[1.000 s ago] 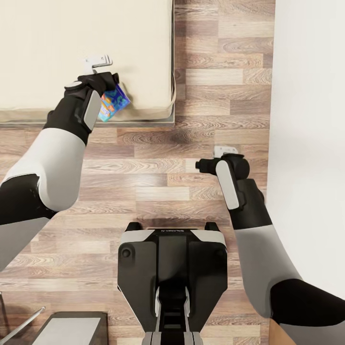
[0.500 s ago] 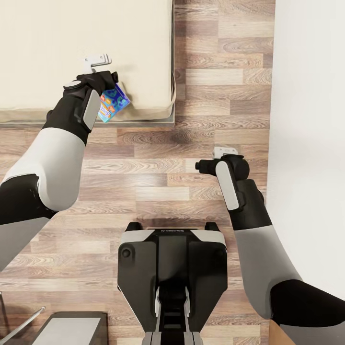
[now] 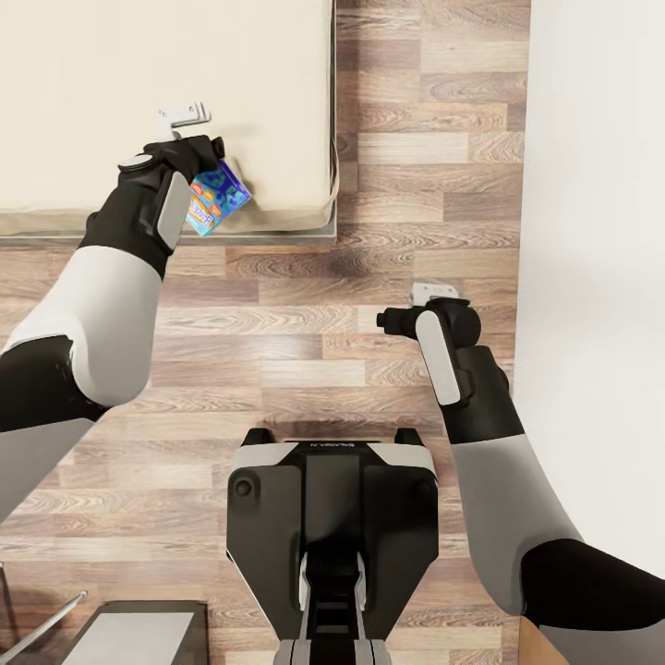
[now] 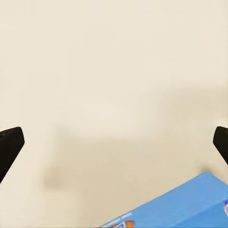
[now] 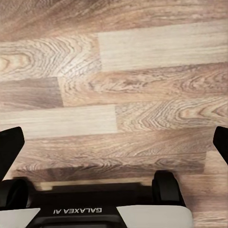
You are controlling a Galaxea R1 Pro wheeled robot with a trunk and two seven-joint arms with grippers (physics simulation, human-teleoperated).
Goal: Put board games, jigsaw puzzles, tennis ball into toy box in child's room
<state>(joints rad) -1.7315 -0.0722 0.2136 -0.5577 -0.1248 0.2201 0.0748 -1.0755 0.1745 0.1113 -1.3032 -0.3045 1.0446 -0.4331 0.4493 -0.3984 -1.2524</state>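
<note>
Left gripper [image 3: 185, 118] hovering open over the bed [image 3: 277, 92]
Left wrist view is showing the blue board game [image 4: 190, 204] beneath parted fingers; right gripper [image 3: 432, 292] is hanging open; base is reading "GALAXEA AI".

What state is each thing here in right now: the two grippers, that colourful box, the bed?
left gripper: open, over the bed, beside the box, not gripping it.
right gripper: open, empty, over the wooden floor.
board game: tilted, near the mattress edge, partly hidden by the left wrist.
bed: bare beige mattress.
</note>
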